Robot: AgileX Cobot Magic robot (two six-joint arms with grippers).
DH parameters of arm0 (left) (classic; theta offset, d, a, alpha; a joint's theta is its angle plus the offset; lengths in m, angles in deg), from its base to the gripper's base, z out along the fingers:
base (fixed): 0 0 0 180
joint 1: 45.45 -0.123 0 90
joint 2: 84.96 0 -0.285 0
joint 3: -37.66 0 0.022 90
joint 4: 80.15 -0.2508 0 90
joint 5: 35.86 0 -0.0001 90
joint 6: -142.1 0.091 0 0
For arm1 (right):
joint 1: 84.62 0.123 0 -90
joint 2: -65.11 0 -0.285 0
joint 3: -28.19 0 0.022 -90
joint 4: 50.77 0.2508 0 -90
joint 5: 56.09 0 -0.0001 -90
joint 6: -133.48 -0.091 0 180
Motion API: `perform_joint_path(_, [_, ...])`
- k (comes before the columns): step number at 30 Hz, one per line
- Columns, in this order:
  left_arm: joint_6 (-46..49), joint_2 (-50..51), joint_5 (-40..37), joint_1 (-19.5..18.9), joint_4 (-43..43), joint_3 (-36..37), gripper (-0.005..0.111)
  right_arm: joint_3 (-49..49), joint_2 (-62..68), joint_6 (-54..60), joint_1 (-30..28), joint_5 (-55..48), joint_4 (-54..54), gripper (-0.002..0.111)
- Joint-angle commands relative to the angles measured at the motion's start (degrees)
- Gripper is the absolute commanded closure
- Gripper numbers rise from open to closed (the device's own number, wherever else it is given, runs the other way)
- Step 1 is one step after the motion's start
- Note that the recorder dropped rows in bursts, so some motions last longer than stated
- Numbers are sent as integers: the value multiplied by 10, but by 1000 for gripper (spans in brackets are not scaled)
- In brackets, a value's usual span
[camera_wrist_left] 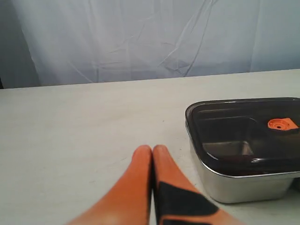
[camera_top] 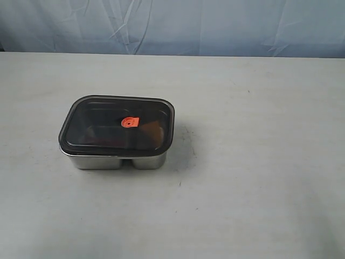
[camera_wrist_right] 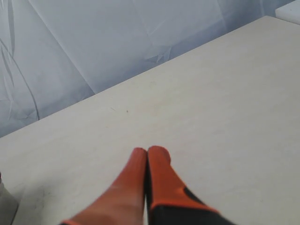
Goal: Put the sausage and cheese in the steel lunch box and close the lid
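Left end effector (camera_wrist_left: 152,149), tips together, hangs beside the steel lunch box (camera_top: 116,161), its lid (camera_top: 117,122) on; right end effector (camera_wrist_right: 146,151), likewise pressed together, over the desk (camera_top: 259,162).

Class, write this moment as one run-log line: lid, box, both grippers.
lid: on steel lunch box | left gripper: shut, empty, beside box | right gripper: shut, empty, above table
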Motion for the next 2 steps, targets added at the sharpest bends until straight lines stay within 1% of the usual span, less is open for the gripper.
perform_joint_path(1, [-32, -2, -6, -3, -36, 2, 106, 1, -4, 5, -3, 3, -3, 109])
perform_joint_path(2, [-31, -2, -6, -3, -36, 2, 106, 1, -4, 5, -3, 3, -3, 109])
